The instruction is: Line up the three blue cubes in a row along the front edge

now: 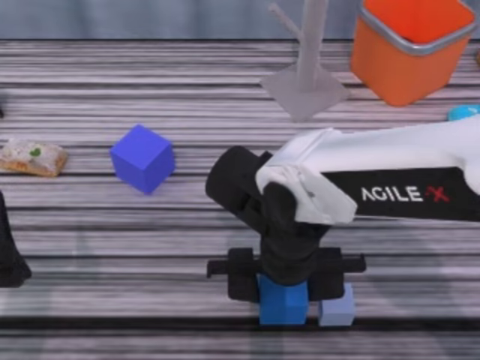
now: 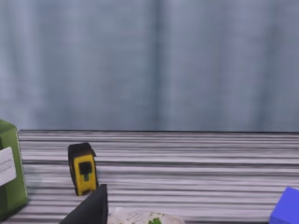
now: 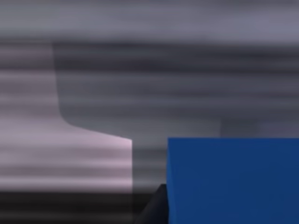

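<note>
The medium royal-blue cube [image 1: 283, 301] stands at the front edge [image 1: 112, 324], with the small pale grey-blue cube [image 1: 337, 306] just to its right, a narrow gap between them. My right gripper [image 1: 285, 281] reaches straight down over the medium cube, a finger on each side, shut on it. In the right wrist view this cube [image 3: 233, 182] fills the corner, with one fingertip [image 3: 156, 207] against its face. The large indigo-violet cube [image 1: 142, 157] sits apart at mid left, and its corner [image 2: 286, 207] shows in the left wrist view. My left gripper [image 1: 9, 259] is parked at the left edge, open.
An orange bucket [image 1: 409, 45] and a grey stand [image 1: 304, 82] are at the back right. A cyan object [image 1: 463, 112] lies beside the right arm. A bread slice [image 1: 31, 157] lies at far left. A yellow tape measure [image 2: 83, 169] and a green box [image 2: 9, 172] show in the left wrist view.
</note>
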Controlling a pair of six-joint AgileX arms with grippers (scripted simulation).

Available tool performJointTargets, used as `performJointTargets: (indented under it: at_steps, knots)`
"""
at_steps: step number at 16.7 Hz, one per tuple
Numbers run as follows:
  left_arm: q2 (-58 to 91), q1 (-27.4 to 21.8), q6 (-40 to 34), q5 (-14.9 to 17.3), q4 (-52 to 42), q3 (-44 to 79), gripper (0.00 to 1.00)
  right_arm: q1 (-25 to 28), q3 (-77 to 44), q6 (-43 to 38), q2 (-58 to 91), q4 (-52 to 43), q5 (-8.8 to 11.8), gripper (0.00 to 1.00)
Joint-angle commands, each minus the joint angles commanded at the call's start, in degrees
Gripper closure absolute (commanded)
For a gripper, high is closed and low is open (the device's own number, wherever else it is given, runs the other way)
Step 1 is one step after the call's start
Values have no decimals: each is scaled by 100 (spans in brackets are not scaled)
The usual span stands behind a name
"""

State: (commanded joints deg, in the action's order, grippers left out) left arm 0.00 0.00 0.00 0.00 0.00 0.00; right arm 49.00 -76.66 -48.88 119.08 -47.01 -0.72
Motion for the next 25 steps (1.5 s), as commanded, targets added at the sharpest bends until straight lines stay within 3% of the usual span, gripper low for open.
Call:
performJointTargets:
  at_steps: [7, 17, 25]
  knots:
    - [0, 0, 0, 0, 0, 0, 0, 0, 0, 0, 0, 0, 0, 2]
    - [0, 0, 0, 0, 0, 0, 0, -11, -19, -3, -11, -20, 1, 0]
    - [0, 0, 0, 0, 0, 0, 0, 48, -831, 3, -561, -1400, 5, 0]
